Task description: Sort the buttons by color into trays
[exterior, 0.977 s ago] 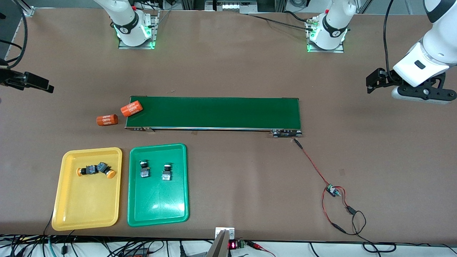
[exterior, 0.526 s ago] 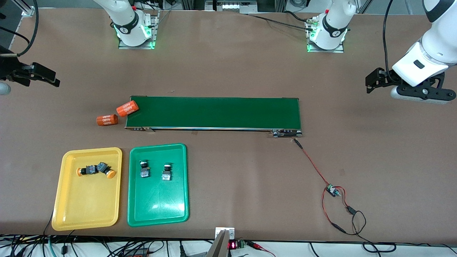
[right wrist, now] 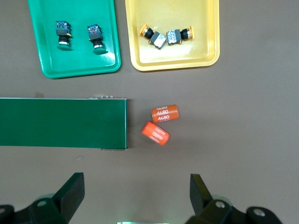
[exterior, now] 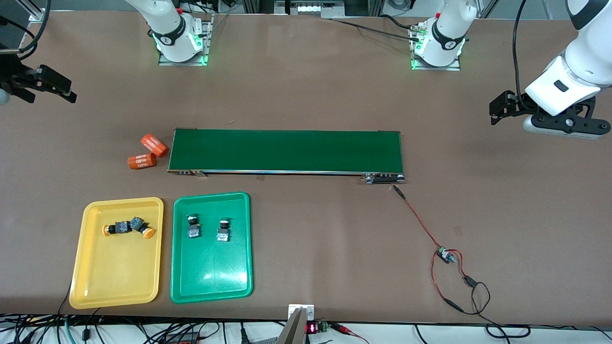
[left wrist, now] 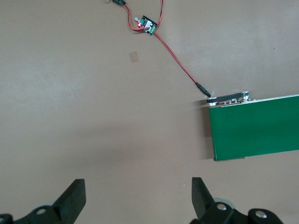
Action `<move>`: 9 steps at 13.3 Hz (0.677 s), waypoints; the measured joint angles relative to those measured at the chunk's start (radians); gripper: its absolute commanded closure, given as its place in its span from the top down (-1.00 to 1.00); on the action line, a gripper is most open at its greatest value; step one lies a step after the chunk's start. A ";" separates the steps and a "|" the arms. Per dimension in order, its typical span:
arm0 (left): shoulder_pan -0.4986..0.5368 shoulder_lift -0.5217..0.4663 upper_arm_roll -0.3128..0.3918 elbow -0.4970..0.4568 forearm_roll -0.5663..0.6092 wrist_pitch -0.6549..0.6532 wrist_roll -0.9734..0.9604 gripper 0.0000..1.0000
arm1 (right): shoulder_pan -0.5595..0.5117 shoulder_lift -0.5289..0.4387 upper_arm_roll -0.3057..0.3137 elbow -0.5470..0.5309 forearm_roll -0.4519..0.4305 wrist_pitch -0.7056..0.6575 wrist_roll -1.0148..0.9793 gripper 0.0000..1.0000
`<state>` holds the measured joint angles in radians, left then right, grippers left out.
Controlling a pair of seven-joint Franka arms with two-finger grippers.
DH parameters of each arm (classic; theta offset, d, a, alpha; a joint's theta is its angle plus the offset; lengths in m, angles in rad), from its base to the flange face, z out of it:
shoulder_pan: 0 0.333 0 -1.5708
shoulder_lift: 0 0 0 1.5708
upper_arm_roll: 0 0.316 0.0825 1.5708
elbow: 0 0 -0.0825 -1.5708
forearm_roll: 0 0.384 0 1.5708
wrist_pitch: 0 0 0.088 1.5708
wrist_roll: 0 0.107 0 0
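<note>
Two orange-capped buttons (exterior: 128,228) lying in yellow tray (exterior: 114,282); two green-capped buttons (exterior: 207,226) in green tray (exterior: 213,279). Left gripper (left wrist: 138,196) and right gripper (right wrist: 136,189) raised over bare table, fingers wide apart, holding nothing.

Conveyor belt (exterior: 286,151) splits table; two orange cylinders (exterior: 148,152) crowd its end (touching each other).

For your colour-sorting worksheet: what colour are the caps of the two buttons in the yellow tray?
Orange-yellow caps on both buttons in the yellow tray; clearest in the right wrist view.
</note>
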<state>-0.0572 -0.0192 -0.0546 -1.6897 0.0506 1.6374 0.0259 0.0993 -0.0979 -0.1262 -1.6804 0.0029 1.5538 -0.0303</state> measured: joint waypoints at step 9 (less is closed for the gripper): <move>0.000 0.000 0.000 0.000 0.000 0.000 0.000 1.00 | 0.000 0.000 0.008 0.000 -0.001 -0.004 0.036 1.00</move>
<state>-0.0572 -0.0192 -0.0548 -1.6897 0.0506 1.6374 0.0259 0.0993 -0.0982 -0.1179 -1.6804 0.0015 1.5494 0.0060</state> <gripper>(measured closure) 0.000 0.000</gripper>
